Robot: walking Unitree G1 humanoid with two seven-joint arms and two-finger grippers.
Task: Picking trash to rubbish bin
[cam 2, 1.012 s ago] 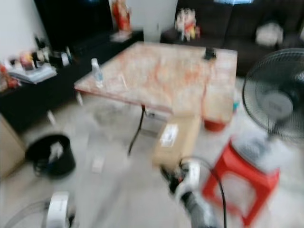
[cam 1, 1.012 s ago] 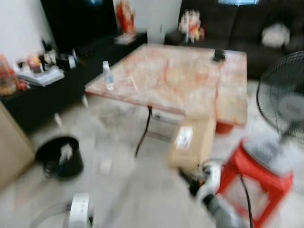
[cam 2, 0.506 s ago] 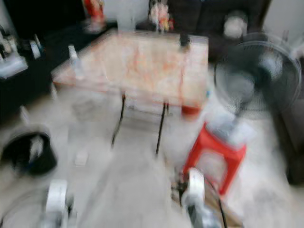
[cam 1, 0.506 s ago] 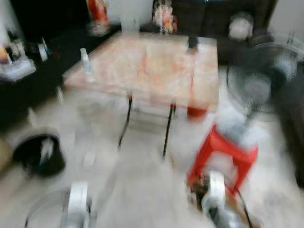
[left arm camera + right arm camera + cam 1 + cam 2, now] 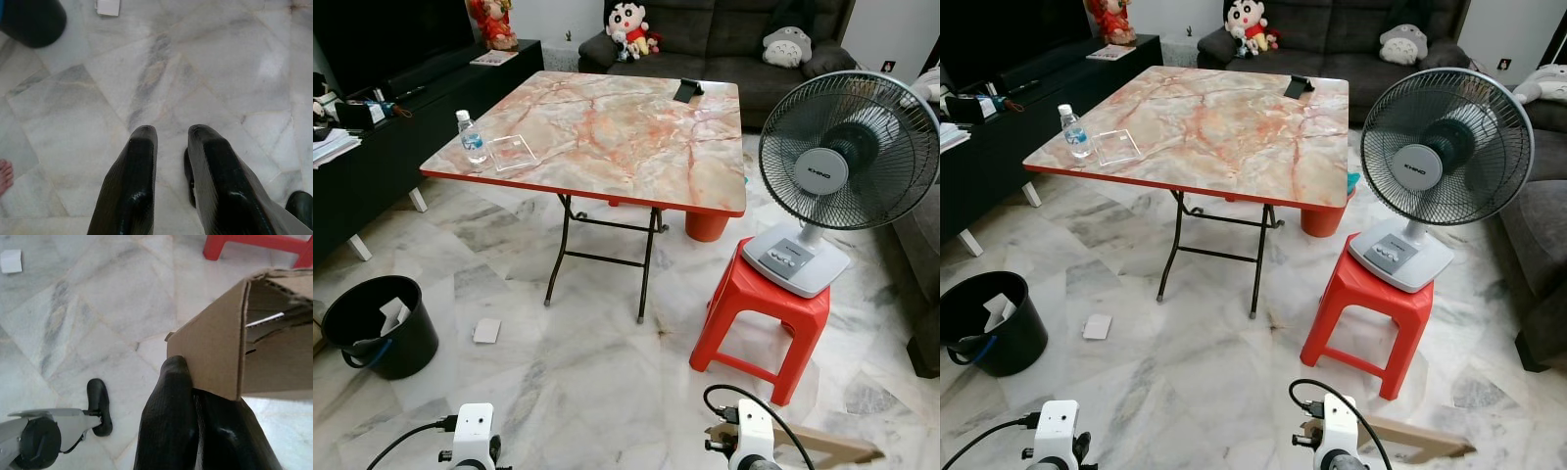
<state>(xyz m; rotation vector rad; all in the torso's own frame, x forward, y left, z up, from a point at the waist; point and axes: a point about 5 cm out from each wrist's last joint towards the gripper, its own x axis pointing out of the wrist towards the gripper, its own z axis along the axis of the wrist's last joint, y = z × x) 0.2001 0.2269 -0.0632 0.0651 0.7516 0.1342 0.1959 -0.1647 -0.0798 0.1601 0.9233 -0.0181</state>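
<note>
My right gripper (image 5: 193, 382) is shut on the wall of an open brown cardboard box (image 5: 230, 347), held low over the marble floor; the box's edge shows by my right wrist (image 5: 822, 446). A black rubbish bin (image 5: 377, 328) with paper inside stands on the floor to the left. A small white scrap (image 5: 486, 331) lies on the tiles beside it, also seen from the right wrist (image 5: 11, 260). My left gripper (image 5: 172, 134) hangs over bare floor, open by a narrow gap, holding nothing.
A marble-top folding table (image 5: 636, 147) stands ahead with a water bottle (image 5: 470, 139) and a clear tray (image 5: 514, 152). To the right a fan (image 5: 847, 147) sits on a red stool (image 5: 764, 304). A bare foot (image 5: 4, 176) is near my left gripper.
The view has swung right and steadied, the blur gone. My right arm has come down with the cardboard box, from mid-picture to the bottom edge.
</note>
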